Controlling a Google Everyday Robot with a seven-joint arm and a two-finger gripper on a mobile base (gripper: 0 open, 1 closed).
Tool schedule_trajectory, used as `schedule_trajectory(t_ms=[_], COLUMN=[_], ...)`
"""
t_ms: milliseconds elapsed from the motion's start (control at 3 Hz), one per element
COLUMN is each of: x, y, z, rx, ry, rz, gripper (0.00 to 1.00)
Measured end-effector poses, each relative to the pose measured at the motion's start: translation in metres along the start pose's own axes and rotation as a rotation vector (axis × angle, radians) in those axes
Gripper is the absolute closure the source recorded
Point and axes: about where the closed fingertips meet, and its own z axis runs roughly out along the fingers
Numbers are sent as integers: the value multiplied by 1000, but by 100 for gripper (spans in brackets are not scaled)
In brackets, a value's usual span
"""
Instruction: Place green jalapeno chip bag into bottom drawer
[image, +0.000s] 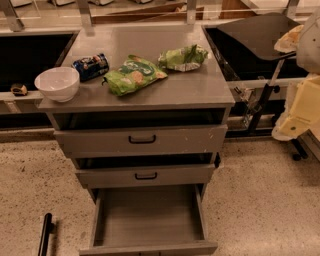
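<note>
The green jalapeno chip bag (183, 57) lies crumpled on the back right of the grey cabinet top (200, 90). The bottom drawer (148, 222) is pulled wide open toward me and its flat grey floor is bare. My gripper and pale white and yellowish parts of my arm (302, 100) show at the right edge, well away from the bag and the drawer.
A flatter bright-green chip bag (133, 74) lies mid-top, a dark blue can (90, 66) on its side to its left, and a white bowl (57, 83) at the left front corner. Two upper drawers (142, 140) with black handles stand slightly ajar. A black bar (46, 232) stands on the floor at the lower left.
</note>
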Motion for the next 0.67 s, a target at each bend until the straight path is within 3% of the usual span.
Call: schedule_trajectory(t_ms=[333, 667], x=[0, -14], y=[0, -24], z=[0, 11], rx=[0, 16], ry=[0, -25], rz=[0, -15], gripper=[0, 0])
